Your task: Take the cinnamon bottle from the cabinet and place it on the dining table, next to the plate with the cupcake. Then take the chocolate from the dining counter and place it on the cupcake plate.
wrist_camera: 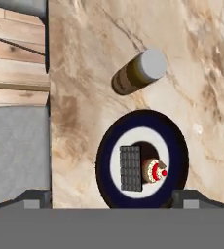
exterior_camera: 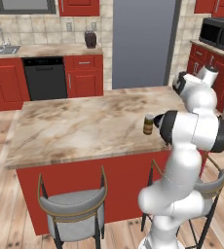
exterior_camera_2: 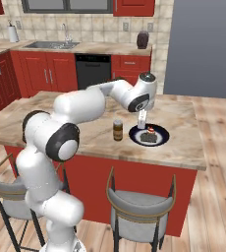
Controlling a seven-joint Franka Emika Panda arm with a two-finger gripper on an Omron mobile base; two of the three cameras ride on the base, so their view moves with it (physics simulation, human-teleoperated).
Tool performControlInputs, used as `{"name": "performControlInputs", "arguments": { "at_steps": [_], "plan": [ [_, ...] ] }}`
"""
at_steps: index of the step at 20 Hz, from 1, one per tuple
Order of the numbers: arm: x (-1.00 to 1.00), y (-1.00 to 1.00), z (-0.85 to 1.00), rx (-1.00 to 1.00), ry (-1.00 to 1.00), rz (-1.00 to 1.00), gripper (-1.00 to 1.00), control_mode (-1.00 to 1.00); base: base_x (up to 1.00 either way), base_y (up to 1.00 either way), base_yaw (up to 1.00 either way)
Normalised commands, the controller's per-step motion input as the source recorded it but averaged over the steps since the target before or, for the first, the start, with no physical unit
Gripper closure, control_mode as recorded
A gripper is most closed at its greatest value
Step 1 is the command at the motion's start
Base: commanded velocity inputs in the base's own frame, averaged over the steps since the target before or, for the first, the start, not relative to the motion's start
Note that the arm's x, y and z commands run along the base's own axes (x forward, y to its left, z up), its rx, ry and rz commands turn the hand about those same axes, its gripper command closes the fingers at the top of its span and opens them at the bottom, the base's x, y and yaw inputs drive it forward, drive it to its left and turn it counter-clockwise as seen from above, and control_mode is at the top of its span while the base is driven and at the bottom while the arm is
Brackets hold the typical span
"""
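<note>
The pincer (exterior_camera_2: 142,119) hangs above the plate (exterior_camera_2: 160,139) with its jaws spread wide and nothing between them; in the hand view its two dark fingertips (wrist_camera: 33,198) stand far apart at the bottom, one on each side of the plate (wrist_camera: 104,160). The plate sits on the marbled tabletop (exterior_camera_2: 95,133) near the edge that faces the stools. On its pale centre lies the chocolate (wrist_camera: 131,168), a dark ribbed bar, tilted up and leaning against the small cupcake (wrist_camera: 155,171) with the red top. In the right base view the chocolate (exterior_camera_2: 147,138) lies on the stool side of the cupcake (exterior_camera_2: 151,130). The cinnamon bottle (exterior_camera_2: 117,130) stands upright just beside the plate, apart from it, its grey lid up. In the left base view the bottle (exterior_camera: 148,124) stands near the tabletop's (exterior_camera: 75,126) stool-side edge, close to the arm's dark elbow joint (exterior_camera: 167,127).
</note>
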Motion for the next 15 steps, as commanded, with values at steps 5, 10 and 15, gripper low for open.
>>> {"name": "performControlInputs", "arguments": {
  "at_steps": [5,10,15],
  "plan": [
    [-0.71,1.00,0.91,-0.08,-0.12,0.13,-1.00,-1.00,0.00,0.00,0.00],
    [-0.53,1.00,0.83,-0.13,-0.02,0.17,-1.00,-1.00,0.00,0.00,0.00],
    [-0.29,1.00,0.57,-0.13,0.00,0.23,-1.00,-1.00,0.00,0.00,0.00]
  ]
}}
